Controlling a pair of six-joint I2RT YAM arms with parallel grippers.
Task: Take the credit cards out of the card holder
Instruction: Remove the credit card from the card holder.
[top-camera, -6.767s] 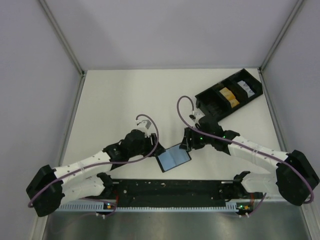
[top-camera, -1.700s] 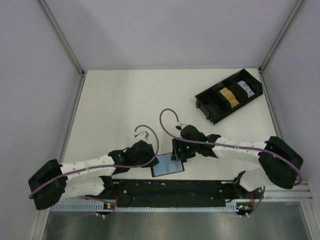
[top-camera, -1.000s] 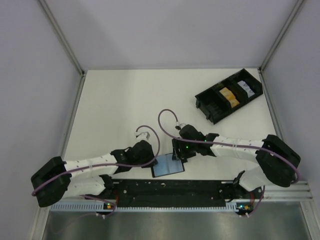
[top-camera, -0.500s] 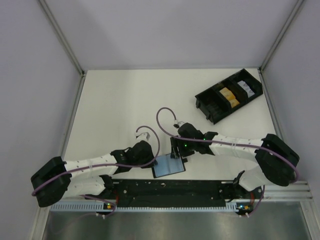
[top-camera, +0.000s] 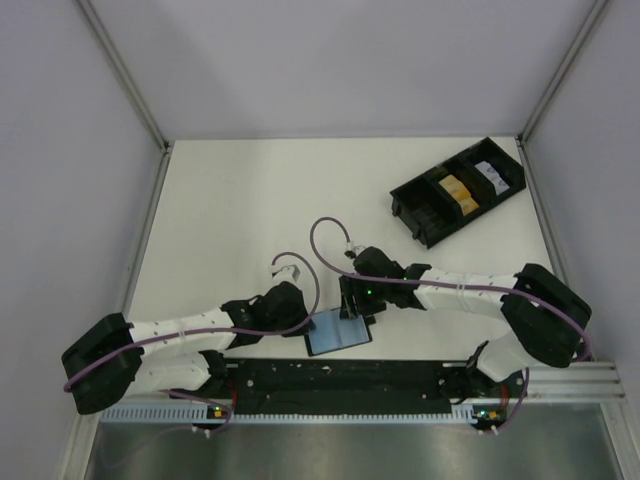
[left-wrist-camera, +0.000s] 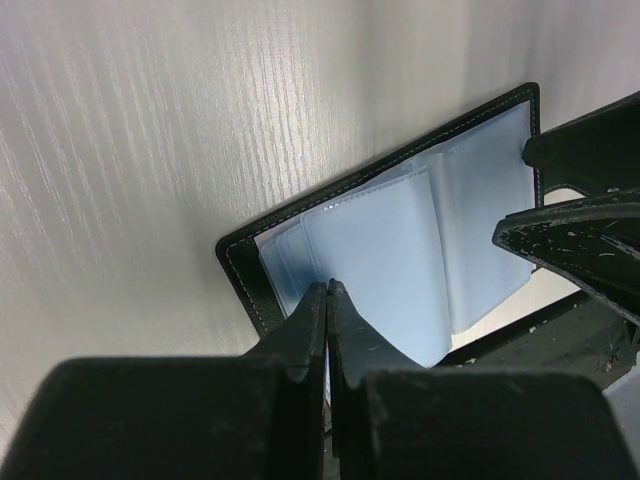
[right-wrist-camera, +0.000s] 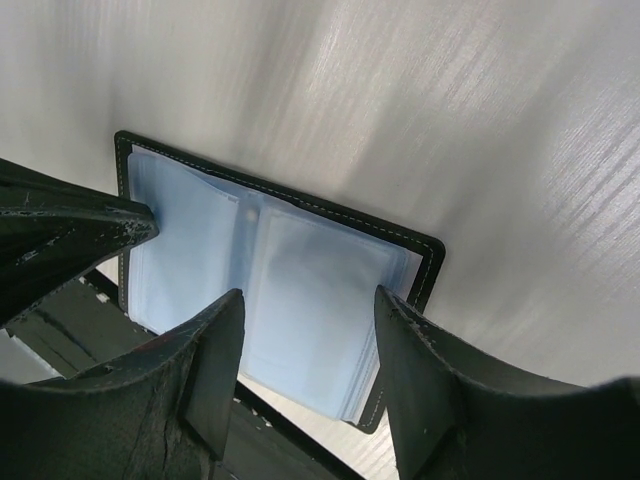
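Note:
The card holder (top-camera: 337, 333) lies open near the table's front edge, black outside with blue-grey plastic sleeves inside (left-wrist-camera: 400, 240) (right-wrist-camera: 290, 290). No credit cards show in its sleeves. My left gripper (top-camera: 312, 325) (left-wrist-camera: 328, 288) is shut, its fingertips pressed together at the near edge of a sleeve; I cannot tell whether the sleeve is pinched. My right gripper (top-camera: 352, 310) (right-wrist-camera: 308, 293) hangs open over the holder's other half, one finger on each side of the sleeve stack. An orange-yellow card (top-camera: 455, 190) lies in the tray at the back right.
A long black compartmented tray (top-camera: 420, 210) stands at the back right, with a white item (top-camera: 487, 170) in another compartment. A black rail (top-camera: 340, 378) runs along the front edge just below the holder. Grey walls enclose the table on both sides.
My left gripper's fingers have closed together at the sleeve's edge. The right gripper has drifted slightly left over the holder. The holder has hardly moved.

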